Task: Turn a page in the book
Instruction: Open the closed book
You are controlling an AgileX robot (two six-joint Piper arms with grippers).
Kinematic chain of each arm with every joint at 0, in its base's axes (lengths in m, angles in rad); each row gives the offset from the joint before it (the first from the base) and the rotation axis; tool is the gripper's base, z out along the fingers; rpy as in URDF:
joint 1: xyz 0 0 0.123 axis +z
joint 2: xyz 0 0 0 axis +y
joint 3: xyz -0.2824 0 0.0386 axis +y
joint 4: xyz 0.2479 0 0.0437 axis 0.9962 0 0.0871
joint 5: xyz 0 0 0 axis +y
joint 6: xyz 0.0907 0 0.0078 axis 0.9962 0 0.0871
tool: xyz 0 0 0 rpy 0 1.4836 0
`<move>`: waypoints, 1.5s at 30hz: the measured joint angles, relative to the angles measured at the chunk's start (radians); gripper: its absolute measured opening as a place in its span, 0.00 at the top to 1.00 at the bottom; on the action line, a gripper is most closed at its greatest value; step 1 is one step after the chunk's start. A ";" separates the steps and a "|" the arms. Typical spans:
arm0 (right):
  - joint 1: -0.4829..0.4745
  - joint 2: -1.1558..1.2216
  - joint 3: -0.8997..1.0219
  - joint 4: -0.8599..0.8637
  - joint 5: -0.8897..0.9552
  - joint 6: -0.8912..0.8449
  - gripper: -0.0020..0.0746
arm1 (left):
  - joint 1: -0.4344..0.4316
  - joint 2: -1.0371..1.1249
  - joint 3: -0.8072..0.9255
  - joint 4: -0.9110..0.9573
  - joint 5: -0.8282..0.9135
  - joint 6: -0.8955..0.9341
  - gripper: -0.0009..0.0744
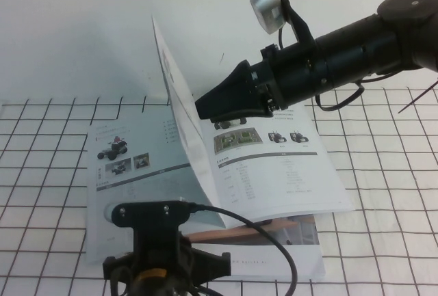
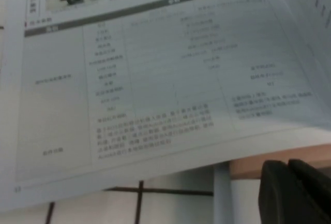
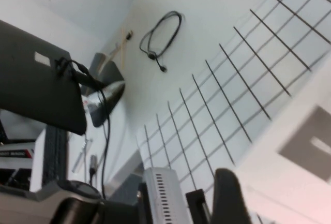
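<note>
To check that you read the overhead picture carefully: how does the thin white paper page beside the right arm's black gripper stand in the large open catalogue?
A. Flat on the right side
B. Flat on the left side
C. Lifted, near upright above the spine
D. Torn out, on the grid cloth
C: in the high view the thin white paper page stands raised near the spine of the large open catalogue, with the right gripper at it; the left gripper sits low at the near edge.

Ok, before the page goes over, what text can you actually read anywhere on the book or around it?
None is legible.
Book: tables and grey header bars, print too small.
Lifted page: small marks, unreadable; right gripper is at it.
Left wrist view: table characters blurred; left gripper is at the book's near edge.
</note>
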 joint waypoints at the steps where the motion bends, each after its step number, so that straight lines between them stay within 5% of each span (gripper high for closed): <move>1: 0.000 0.000 0.000 -0.010 0.000 0.000 0.43 | 0.000 -0.002 0.000 -0.004 0.019 0.000 0.99; 7: 0.000 0.000 0.000 -0.068 0.000 0.000 0.44 | -0.138 -0.042 0.000 0.003 0.038 0.015 0.99; 11: 0.000 0.000 0.000 -0.098 0.002 0.000 0.45 | -0.309 -0.045 0.000 0.123 -0.106 0.020 0.99; 14: -0.002 0.000 0.000 -0.166 0.002 0.002 0.49 | -0.340 -0.045 -0.011 0.162 -0.262 0.032 0.99; 16: -0.004 0.000 0.000 -0.279 -0.015 0.016 0.56 | -0.295 -0.050 -0.044 0.110 -0.277 0.098 0.99; 21: -0.012 0.009 0.000 -0.668 -0.159 0.183 0.84 | -0.003 -0.048 -0.134 -0.037 0.034 0.327 0.99; 24: -0.019 0.042 0.000 -0.757 -0.224 0.223 0.93 | 0.123 -0.048 -0.140 -0.057 0.126 0.341 0.99; 37: -0.019 0.220 -0.010 -0.866 -0.333 0.244 0.97 | 0.544 -0.002 -0.149 -0.012 0.609 0.314 0.99; 45: -0.019 0.226 -0.021 -0.871 -0.189 0.315 0.97 | 0.598 0.019 -0.155 -0.004 0.712 0.334 0.99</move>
